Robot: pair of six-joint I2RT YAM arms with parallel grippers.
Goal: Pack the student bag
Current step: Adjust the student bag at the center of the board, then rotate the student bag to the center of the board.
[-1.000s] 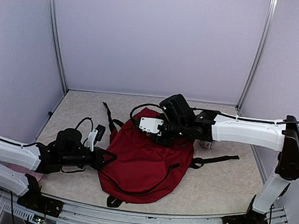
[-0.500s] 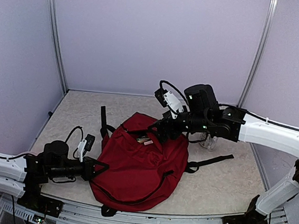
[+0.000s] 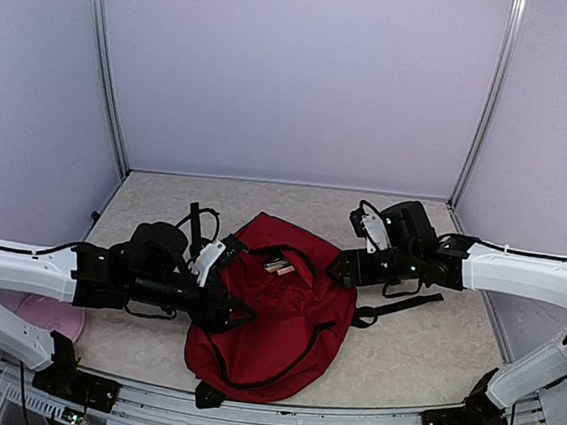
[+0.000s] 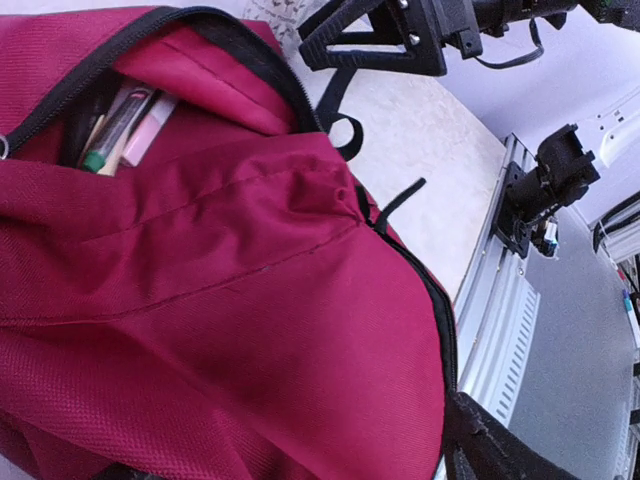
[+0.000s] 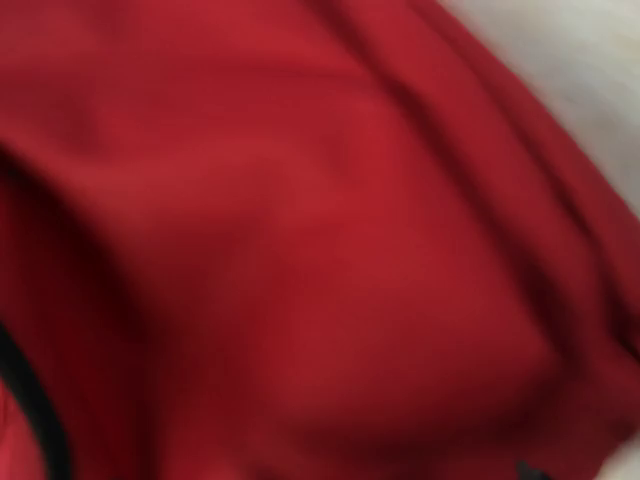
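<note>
The student bag [image 3: 283, 318], dark red with black zipper lines, lies in the middle of the table with its top mouth unzipped. Pens and a pink item [image 3: 278, 266] show inside the mouth [image 4: 120, 120]. My left gripper [image 3: 232, 313] lies open on the bag's left front; red fabric [image 4: 250, 330] spans between its spread jaws, and only one black finger [image 4: 490, 450] shows. My right gripper [image 3: 338, 272] hovers open at the bag's upper right edge, holding nothing [image 4: 335, 40]. The right wrist view is filled with blurred red bag fabric [image 5: 320, 240].
A black strap [image 3: 405, 304] trails right from the bag, and another [image 3: 194, 219] points toward the back. A pink object [image 3: 57, 319] lies at the near left under my left arm. The metal front rail [image 4: 500, 330] runs just beyond the bag's near edge.
My left gripper let go of the bag's left edge, opened and moved right onto the bag. My right arm drew back to the right and lower, away from the bag's mouth.
</note>
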